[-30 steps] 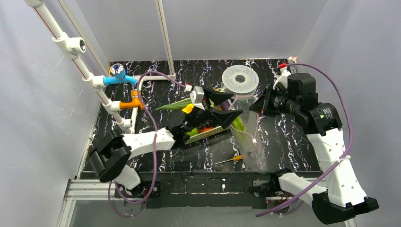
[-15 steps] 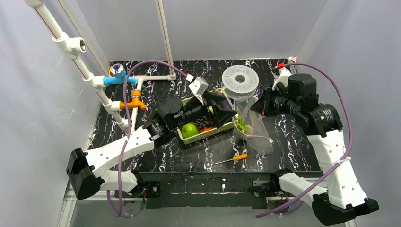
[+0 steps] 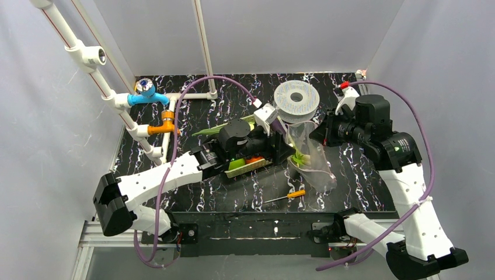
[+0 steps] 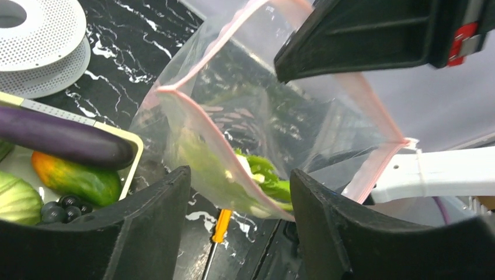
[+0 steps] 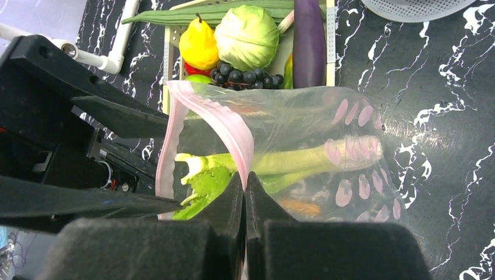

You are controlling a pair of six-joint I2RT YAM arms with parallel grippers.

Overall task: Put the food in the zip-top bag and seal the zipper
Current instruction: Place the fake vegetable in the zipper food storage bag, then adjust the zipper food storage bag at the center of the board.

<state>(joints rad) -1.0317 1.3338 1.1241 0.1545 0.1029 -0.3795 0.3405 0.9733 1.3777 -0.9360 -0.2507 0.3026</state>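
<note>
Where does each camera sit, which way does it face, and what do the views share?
Top external: above and behind the bases, looking down on the table; left arm and right arm both in view.
Left wrist: rides the left gripper, facing the zip-top bag's open mouth; its fingers frame the bottom.
Right wrist: rides the right gripper, shut on the zipper, looking down toward the basket.
Shared: both wrist views show that bag and the eggplant.

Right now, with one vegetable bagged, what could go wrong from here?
The right gripper pinches the zipper at one spot only; the zip-top bag could slip or sag shut. The left gripper, open beside the rim, could snag it. The leek, leafy end near the mouth, may block sealing.
</note>
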